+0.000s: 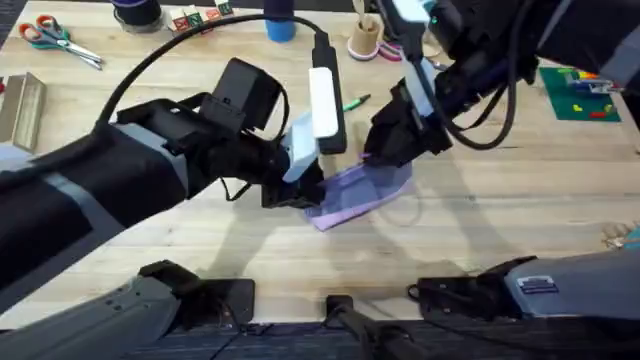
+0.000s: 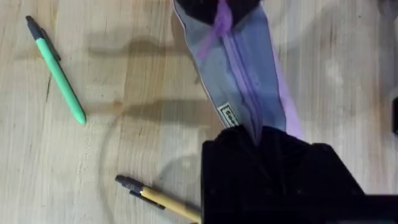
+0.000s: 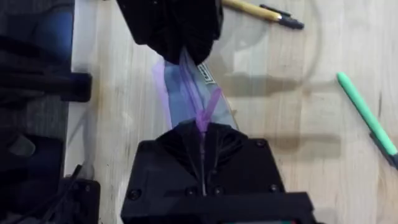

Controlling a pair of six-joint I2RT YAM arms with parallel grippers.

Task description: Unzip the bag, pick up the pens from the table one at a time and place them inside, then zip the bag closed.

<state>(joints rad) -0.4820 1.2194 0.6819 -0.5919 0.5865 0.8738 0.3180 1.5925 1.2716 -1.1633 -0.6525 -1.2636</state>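
Overhead: both arms are meeting over the bag (image 1: 360,192) lying mid-table (image 1: 480,240).
Left wrist: left gripper (image 2: 258,140) is clamping the bag's end; green pen (image 2: 59,71) and yellow pen (image 2: 163,200) are lying beside it.
Right wrist: right gripper (image 3: 202,134) is pinching the zipper pull (image 3: 208,109).

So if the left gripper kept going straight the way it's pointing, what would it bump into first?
Probably the table top, under the bag the left gripper is clamping. Depth is hard to judge.

overhead: fixed above the arm bases, faces down and forward, far, whole worktop (image 1: 120,250).
left wrist: close above left tool (image 2: 258,140), faces down.
right wrist: close above right tool (image 3: 202,134), faces down.
shared: bag (image 2: 239,74) between both tools, both pens (image 3: 367,118).
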